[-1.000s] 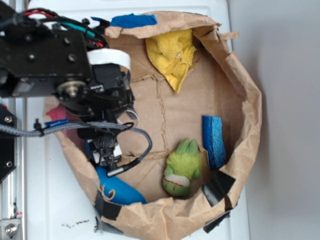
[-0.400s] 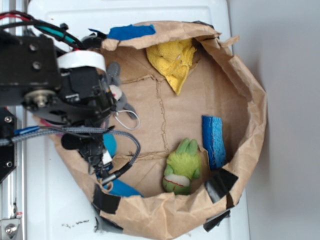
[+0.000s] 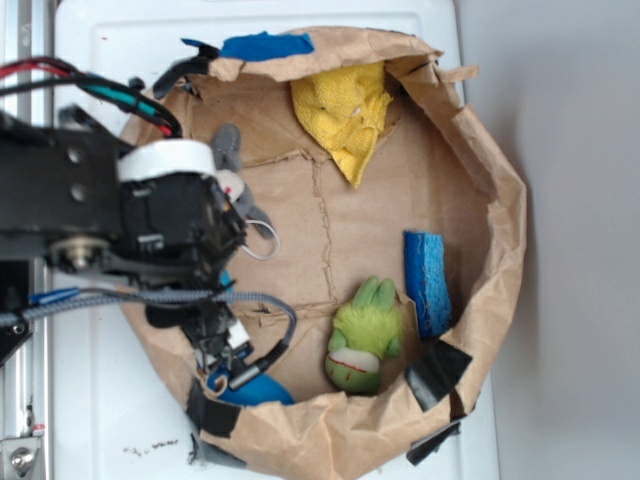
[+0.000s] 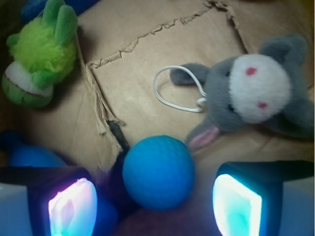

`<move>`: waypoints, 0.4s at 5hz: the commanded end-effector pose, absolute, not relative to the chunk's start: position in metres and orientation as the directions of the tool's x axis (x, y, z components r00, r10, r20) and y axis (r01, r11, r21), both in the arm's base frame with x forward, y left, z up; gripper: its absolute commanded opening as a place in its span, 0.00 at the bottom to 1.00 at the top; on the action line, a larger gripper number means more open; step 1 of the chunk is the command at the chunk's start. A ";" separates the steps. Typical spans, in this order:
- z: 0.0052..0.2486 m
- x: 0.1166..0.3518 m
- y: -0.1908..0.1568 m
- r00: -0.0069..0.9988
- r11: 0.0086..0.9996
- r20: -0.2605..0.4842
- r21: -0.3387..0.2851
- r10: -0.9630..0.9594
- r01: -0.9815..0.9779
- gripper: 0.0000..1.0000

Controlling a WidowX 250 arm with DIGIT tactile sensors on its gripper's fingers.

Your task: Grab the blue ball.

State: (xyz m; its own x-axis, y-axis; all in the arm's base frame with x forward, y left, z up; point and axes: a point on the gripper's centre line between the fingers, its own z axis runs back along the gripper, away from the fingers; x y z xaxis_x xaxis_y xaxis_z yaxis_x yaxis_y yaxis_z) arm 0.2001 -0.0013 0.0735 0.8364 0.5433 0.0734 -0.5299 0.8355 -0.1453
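Teal-blue knitted ball (image 4: 158, 172) lies on the brown paper bag floor (image 4: 147, 83) near its left edge, between my spread jaws, untouched; my gripper (image 4: 155, 204) hovers over it. Just beside: grey plush mouse with white cord loop (image 4: 256, 93). Farther off: green plush frog (image 4: 38, 59).

A white surface (image 3: 300, 15) carried a shallow brown paper tray (image 3: 505, 215) with crumpled, rolled-up walls patched with black tape. On its creased floor lay a yellow cloth (image 3: 345, 110) near the far edge, a blue rectangular block (image 3: 428, 282) by the right wall, and a green plush (image 3: 365, 335) beside it toward the near edge. A grey plush (image 4: 256, 93) with a white string loop lay toward the left side, the blue ball (image 4: 158, 172) just beside it, and a darker blue object (image 3: 255, 392) rested in the near-left corner.
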 end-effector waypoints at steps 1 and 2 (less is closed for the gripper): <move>0.061 0.216 0.006 0.822 0.830 0.121 -0.135 0.556 -0.541 1.00; 0.051 0.218 0.016 0.828 0.835 0.113 -0.109 0.549 -0.539 1.00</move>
State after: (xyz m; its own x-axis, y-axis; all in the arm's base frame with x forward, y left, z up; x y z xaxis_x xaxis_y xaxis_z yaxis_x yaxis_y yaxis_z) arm 0.2133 0.0121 0.0470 0.8387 0.5361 0.0959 -0.5277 0.8435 -0.1001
